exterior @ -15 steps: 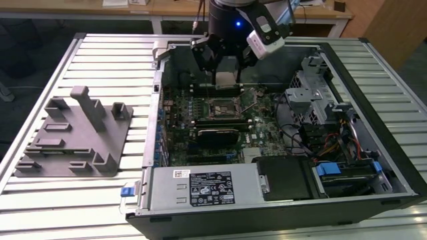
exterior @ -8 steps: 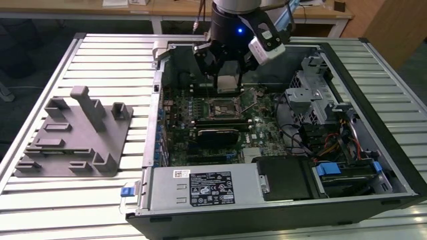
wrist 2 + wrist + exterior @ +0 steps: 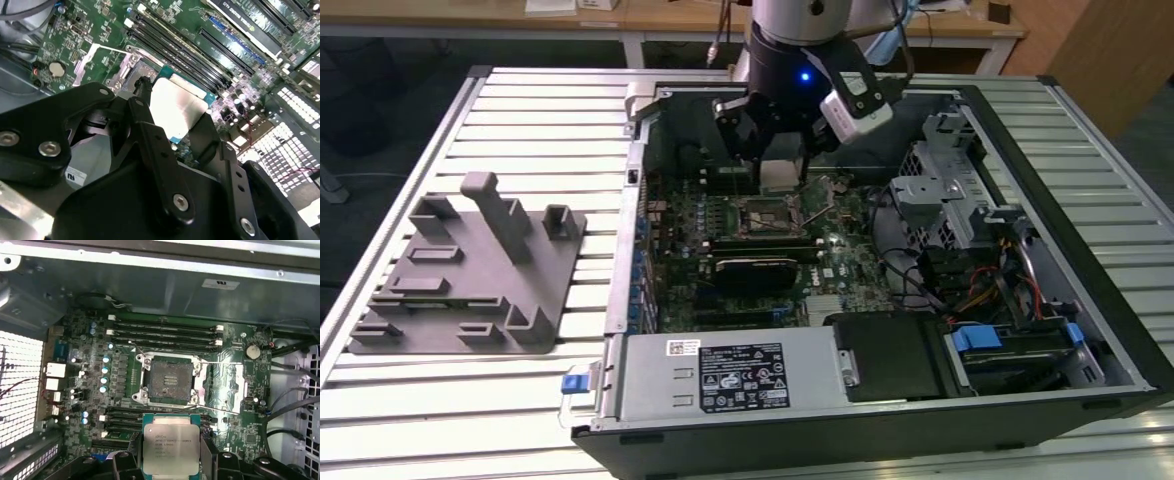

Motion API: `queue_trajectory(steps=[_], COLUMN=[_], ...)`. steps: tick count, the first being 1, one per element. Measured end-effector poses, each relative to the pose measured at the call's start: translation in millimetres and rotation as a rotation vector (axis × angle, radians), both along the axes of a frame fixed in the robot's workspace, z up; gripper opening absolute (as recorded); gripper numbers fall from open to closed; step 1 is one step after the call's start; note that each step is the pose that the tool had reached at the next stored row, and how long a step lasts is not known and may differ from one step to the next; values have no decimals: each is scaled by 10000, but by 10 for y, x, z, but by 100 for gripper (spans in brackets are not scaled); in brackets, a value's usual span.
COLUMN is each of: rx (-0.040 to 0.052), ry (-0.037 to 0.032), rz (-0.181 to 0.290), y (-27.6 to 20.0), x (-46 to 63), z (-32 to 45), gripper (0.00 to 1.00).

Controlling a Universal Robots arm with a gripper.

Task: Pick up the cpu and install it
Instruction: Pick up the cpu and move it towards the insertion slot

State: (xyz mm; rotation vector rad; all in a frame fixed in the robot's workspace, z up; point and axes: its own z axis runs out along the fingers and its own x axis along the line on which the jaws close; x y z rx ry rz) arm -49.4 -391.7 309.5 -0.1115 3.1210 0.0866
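Cpu lifted, not yet seated.

My gripper (image 3: 170, 452) is pinching the cpu (image 3: 170, 447) by two opposite edges, its silvery plate facing my wrist cameras. I hold it in the air over the motherboard (image 3: 235, 390), near the bare socket (image 3: 171, 380) at the board's middle and apart from it. The pick is done and the seating is not. Print crosses the cpu's plate and the white label (image 3: 744, 375) on the power supply by the case's edge, but I cannot make out either.
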Motion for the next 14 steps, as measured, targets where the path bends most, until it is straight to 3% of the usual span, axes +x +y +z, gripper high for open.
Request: queue_trajectory(steps=[9,14], rx=[3,-3], ry=[-1,1], rz=[-195,-325], y=[1,13], x=[6,19], z=[-30,-84], gripper=[55,55])
